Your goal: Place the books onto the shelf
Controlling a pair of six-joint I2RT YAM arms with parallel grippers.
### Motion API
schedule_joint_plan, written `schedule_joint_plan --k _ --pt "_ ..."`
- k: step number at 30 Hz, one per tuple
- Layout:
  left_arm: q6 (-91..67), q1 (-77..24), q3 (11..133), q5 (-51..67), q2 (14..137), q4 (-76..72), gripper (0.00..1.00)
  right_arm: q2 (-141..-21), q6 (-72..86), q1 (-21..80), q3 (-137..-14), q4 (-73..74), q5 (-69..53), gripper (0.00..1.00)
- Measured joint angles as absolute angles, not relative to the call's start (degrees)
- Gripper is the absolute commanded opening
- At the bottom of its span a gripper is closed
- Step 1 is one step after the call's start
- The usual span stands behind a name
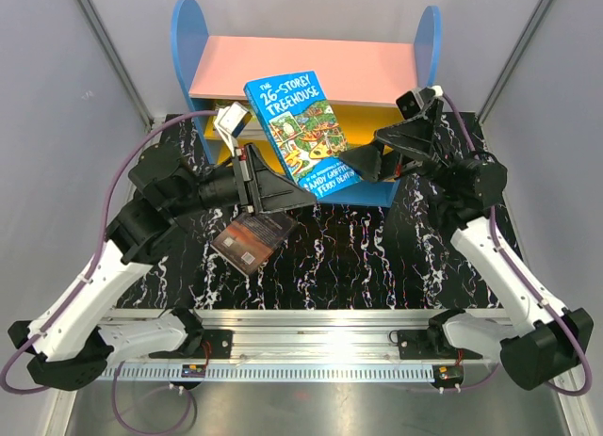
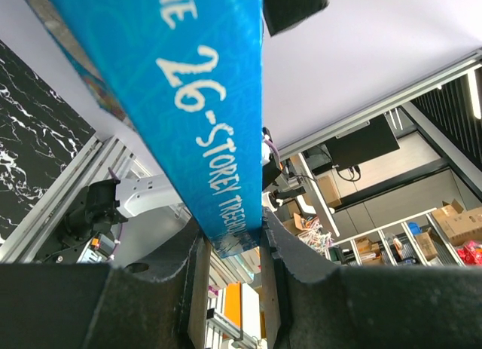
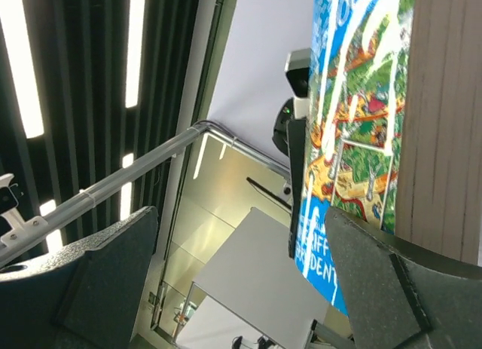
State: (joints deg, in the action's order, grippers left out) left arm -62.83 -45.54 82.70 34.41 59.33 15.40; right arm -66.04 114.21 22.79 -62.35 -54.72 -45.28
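The left gripper is pinching the blue "26-Storey Treehouse" book by the lower end of its spine; in the left wrist view both fingers press on that spine, with the title running up and away from them. The book is held off the black marbled table, cover up and tilted, at 12 o'clock from the table's middle, in front of the shelf, whose pink top board lies beyond it. The right gripper has its jaws spread wide, at 4 o'clock from the book's centre, close by its lower right corner; whether it touches cannot be told. In the right wrist view the cover stands just beside one finger. A dark paperback lies flat on the table at 7 o'clock from the blue one.
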Motion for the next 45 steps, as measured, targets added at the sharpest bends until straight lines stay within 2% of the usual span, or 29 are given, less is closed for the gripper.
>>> schedule_joint_plan --k 6,13,28,31,34,40,41,44,45 --pt "-62.81 -45.52 84.31 34.81 60.77 16.82 0.00 -64.86 108.29 22.76 -63.51 -42.37 -47.79 1.00" --pt "-62.83 -45.52 85.21 35.27 60.95 19.46 0.00 -67.22 91.74 22.74 -75.70 -18.39 -50.76 1.00" --pt "-62.50 -45.98 87.42 36.51 60.99 21.61 0.00 -74.61 79.18 22.74 -80.53 -3.66 -51.99 1.00" --pt "-62.15 -46.02 87.79 36.80 60.99 21.91 0.00 -74.76 79.37 22.74 -80.77 -4.03 -52.18 1.00" --pt "-61.71 -46.02 87.79 37.12 60.99 22.22 0.00 -75.37 84.68 22.72 -79.81 -11.46 -52.86 1.00" --pt "-61.23 -46.13 87.64 38.22 61.08 21.80 0.00 -81.56 104.62 22.74 -77.30 -44.18 -52.14 1.00" --pt "-61.17 -46.13 87.64 38.41 61.21 21.71 0.00 -82.87 106.54 22.74 -77.62 -48.27 -51.96 0.94" --pt "-60.73 -46.13 87.64 38.79 61.93 21.61 0.00 -85.23 110.10 22.72 -80.36 -53.39 -52.84 0.61" --pt "-60.40 -46.13 87.64 38.89 62.26 21.56 0.00 -85.27 110.93 22.72 -81.36 -53.28 -53.67 0.39"
